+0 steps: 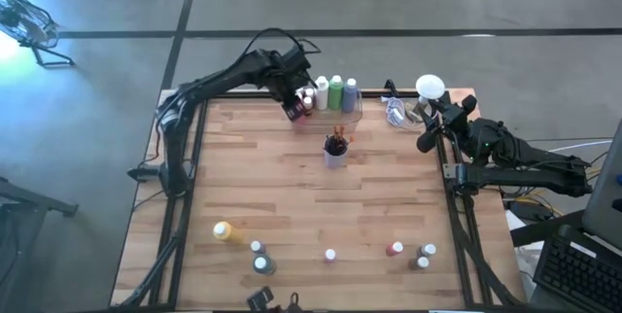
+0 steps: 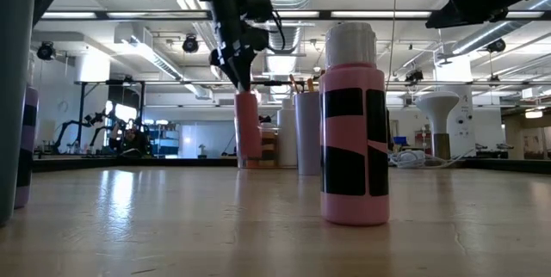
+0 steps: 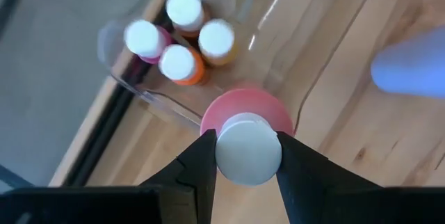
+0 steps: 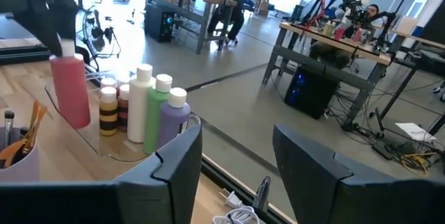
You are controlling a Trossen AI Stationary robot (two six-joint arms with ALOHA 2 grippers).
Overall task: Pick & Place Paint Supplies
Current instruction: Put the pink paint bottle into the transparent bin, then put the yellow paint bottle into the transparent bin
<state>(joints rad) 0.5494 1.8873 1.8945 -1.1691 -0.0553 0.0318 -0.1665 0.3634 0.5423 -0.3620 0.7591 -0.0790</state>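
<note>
The left gripper was closed on the white cap of a tall pink paint bottle, held upright with its long axis vertical. The bottle hung at the near wall of the clear tray, beside the bottles already stored. The right gripper, jaws apart and empty, waited at the table's right edge, farther off.

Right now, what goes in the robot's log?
left hand: holding pink bottle | place: at clear tray | right hand: open, waiting
</note>
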